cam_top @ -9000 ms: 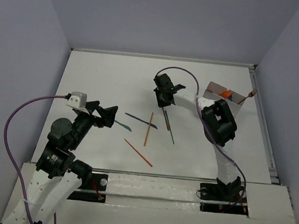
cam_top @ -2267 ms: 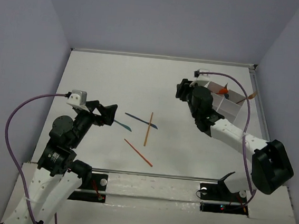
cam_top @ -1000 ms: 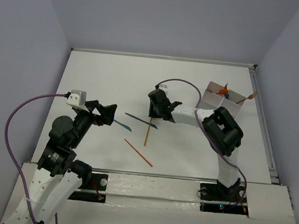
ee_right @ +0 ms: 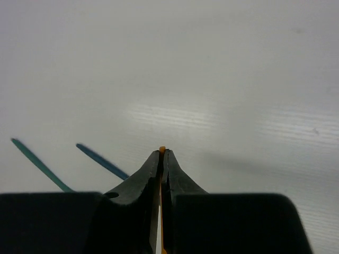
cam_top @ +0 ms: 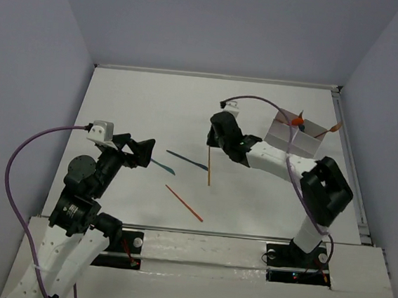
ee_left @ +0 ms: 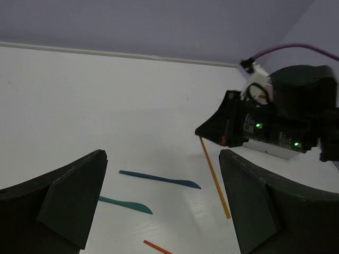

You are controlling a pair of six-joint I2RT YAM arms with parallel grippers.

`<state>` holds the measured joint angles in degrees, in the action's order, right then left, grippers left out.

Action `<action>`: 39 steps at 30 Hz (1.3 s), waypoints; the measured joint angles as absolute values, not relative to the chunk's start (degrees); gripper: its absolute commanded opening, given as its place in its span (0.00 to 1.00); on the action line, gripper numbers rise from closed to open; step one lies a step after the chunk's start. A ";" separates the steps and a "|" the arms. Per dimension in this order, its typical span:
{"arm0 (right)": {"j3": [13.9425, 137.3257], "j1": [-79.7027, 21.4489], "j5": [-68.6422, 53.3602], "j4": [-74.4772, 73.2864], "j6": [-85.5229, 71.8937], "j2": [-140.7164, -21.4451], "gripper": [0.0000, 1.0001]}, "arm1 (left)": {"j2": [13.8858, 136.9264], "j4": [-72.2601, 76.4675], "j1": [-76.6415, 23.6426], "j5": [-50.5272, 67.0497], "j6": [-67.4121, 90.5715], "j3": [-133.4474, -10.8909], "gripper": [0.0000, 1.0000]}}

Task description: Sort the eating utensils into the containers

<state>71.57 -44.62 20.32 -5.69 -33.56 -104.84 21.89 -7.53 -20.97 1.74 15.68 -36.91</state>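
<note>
The right gripper (cam_top: pixel 212 145) pinches the top end of an orange stick (cam_top: pixel 209 167) slanting down below its tips, the white divided box (cam_top: pixel 292 133) off to its right, while the left gripper (ee_left: pixel 164 211) hangs spread wide, with a teal utensil (ee_left: pixel 126 204) and a blue utensil (ee_left: pixel 159 179) lying just ahead of it.

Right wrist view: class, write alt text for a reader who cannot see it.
The right claw is shut on a thin orange stick, which is seen lengthwise. Beyond it, to the left, a teal utensil and a dark blue utensil lie on the white table.
</note>
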 measured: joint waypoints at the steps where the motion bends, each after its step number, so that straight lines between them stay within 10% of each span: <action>1: 70.32 -44.21 21.32 -4.58 -32.95 -101.89 0.07 | 21.89 -7.55 -20.97 1.74 15.68 -36.91 0.99; 12: 49.69 -24.23 38.70 23.62 -18.50 -73.08 0.07 | 21.56 -7.53 -20.97 1.74 15.68 -36.91 0.99; 39: 40.29 -19.90 43.51 66.41 10.87 -90.52 0.07 | 21.93 -7.53 -20.97 1.72 15.68 -36.91 0.99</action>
